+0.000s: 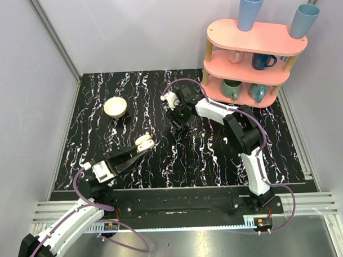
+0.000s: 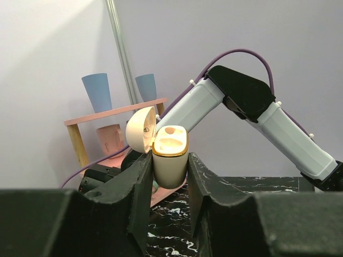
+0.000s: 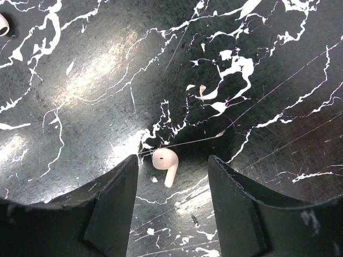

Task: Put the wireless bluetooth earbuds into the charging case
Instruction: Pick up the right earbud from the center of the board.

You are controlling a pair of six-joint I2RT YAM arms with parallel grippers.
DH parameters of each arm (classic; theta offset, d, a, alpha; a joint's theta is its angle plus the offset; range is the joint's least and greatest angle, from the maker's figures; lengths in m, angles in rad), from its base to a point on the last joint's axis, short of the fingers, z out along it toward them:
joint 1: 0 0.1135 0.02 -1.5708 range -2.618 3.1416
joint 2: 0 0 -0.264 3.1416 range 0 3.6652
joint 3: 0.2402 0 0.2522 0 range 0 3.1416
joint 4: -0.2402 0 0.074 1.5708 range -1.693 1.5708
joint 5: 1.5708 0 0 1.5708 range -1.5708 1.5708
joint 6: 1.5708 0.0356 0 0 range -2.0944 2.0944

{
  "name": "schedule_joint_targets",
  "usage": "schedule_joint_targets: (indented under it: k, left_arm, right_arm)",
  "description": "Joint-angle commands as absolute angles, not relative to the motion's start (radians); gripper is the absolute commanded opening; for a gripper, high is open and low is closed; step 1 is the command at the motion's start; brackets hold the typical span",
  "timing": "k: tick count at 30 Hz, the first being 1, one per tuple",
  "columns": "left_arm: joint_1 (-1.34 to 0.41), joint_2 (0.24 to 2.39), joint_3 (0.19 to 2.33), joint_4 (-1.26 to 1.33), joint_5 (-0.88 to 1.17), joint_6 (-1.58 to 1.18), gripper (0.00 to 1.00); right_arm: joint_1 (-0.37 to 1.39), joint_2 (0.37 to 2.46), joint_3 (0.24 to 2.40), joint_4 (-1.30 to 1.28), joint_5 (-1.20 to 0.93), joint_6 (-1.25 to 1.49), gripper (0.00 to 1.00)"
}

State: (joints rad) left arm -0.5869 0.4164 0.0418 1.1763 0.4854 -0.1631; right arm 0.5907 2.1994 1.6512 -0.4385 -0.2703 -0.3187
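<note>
The left gripper [image 2: 169, 167] is clamped on the charging case [image 2: 170, 171], one black finger on each side wall. The case stands upright at frame centre. Its lid [image 2: 140, 130] is open, swung to the 9 o'clock side of the orange-rimmed top. Behind it, the right arm [image 2: 252, 104] slopes from 2 o'clock down towards the case. A pink shelf [image 2: 107, 113] carrying two blue cups [image 2: 97, 92] stands at 9 o'clock. The black marbled table [image 2: 257, 184] shows at 4 o'clock.
</note>
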Motion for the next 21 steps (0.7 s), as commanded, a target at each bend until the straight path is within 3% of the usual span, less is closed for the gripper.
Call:
schedule_joint_targets:
  k: [1,21]
  left_arm:
    - [-0.591,0.423,0.005,1.229,0.476,-0.173,0.00]
    - [-0.589,0.425,0.003,1.227,0.476,-0.173,0.00]
  right_arm:
    - [0.598,2.207,1.694,-0.414,-0.241,-0.334,0.61]
    - [0.611,2.223,1.700,-0.411,-0.229,-0.328,0.52]
